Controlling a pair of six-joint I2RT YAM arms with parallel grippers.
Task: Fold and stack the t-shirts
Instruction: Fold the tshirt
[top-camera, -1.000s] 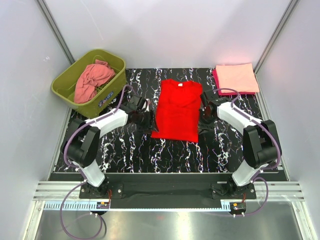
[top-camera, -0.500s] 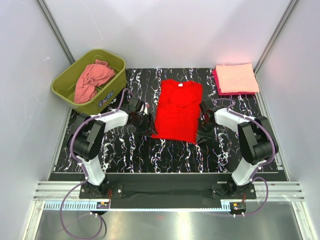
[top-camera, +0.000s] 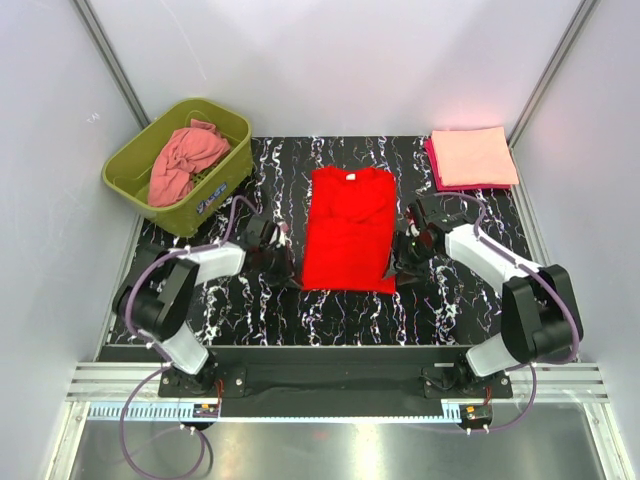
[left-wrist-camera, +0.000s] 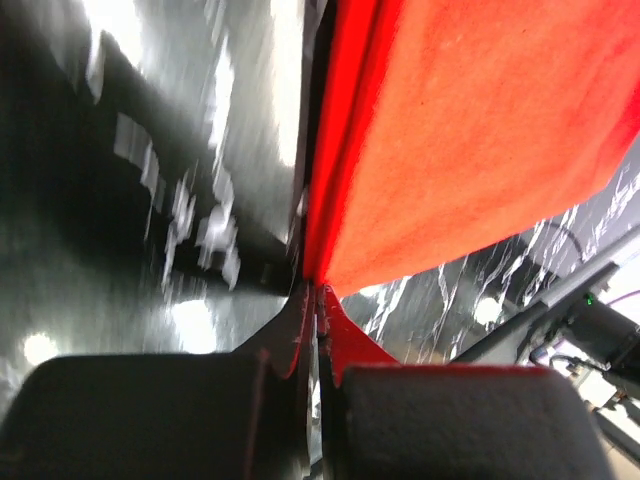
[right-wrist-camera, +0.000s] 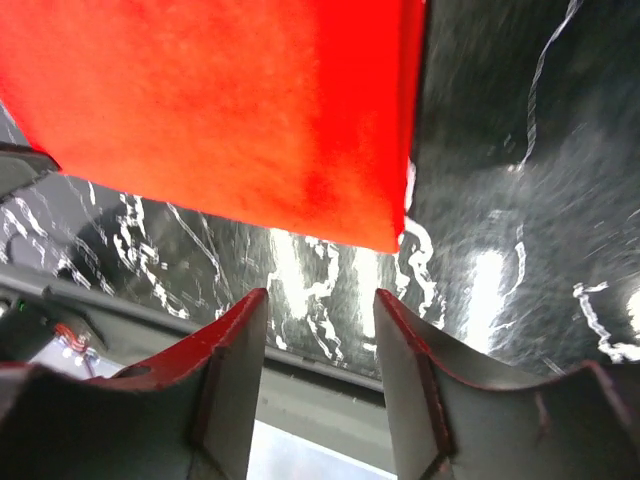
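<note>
A bright red t-shirt (top-camera: 348, 228) lies flat in a long rectangle on the middle of the black marbled mat. My left gripper (top-camera: 287, 264) is at its near left corner, jaws shut, and the left wrist view shows the red cloth edge (left-wrist-camera: 420, 150) pinched at the tips (left-wrist-camera: 318, 292). My right gripper (top-camera: 399, 262) is at the near right corner. In the right wrist view it (right-wrist-camera: 320, 295) stands open, with the shirt's corner (right-wrist-camera: 385, 235) just beyond the fingertips and nothing between them.
An olive-green tub (top-camera: 135, 165) at the back left holds a crumpled salmon-pink t-shirt (top-camera: 185, 160). At the back right a folded pale peach t-shirt (top-camera: 475, 155) lies on a magenta one (top-camera: 432, 160). White walls close in the mat (top-camera: 330, 310) on three sides.
Both grippers moved toward the shirt's near corners. The left gripper shut on the edge and the right gripper opened, letting go. The red t-shirt now lies squarer and a little nearer the front.
</note>
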